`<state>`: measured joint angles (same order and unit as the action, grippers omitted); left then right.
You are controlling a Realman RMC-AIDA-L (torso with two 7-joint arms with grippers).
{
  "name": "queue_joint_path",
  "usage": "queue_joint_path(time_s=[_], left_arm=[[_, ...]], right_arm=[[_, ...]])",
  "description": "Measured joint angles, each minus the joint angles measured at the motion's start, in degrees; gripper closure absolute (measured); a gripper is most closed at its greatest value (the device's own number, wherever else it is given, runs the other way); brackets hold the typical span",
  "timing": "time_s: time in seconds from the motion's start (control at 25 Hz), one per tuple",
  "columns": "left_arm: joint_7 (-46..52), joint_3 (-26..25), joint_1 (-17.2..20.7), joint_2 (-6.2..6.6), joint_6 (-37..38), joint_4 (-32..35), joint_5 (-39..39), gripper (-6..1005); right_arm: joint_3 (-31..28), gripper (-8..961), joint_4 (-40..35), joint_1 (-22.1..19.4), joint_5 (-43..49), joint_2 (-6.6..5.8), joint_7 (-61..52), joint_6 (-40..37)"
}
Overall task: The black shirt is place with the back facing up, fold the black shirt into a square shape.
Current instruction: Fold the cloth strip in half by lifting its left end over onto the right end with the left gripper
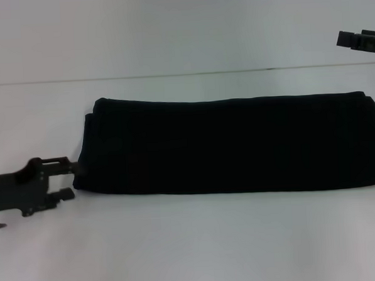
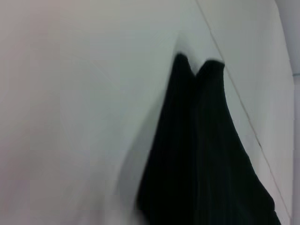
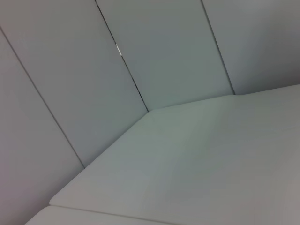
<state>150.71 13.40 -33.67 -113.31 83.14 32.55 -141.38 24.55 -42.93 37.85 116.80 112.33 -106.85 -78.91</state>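
A plain white table point(image 1: 193, 247) meets a pale panelled wall point(image 3: 140, 51); the black shirt point(image 1: 232, 144) lies on it as a long folded band; the left gripper point(image 1: 68, 177), fingers spread apart, sits at the shirt's left end; the right gripper point(image 1: 358, 40) hangs raised beyond the shirt's right end, its finger state unreadable.

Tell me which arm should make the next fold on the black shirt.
Left, probably. The left claw sits a little above the table against the left end of the black shirt, which lies as a long band. The right claw is raised, far back at the right, away from the cloth.
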Motion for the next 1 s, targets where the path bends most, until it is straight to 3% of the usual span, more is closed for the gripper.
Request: queue_joint_path(time_s=[0.48,1.0], left_arm=[[0.91,0.34,-1.91,-0.26,-4.13,-6.04,0.18,152],[1.11,1.61,-2.9,-0.85,-8.04,-6.84,0.07,160]], right_arm=[[-0.05,33,-0.05,0.33,0.0,-0.22,-0.24,-0.03],[-0.03,33,-0.05,0.57,0.0,-0.29,-0.46,0.13]])
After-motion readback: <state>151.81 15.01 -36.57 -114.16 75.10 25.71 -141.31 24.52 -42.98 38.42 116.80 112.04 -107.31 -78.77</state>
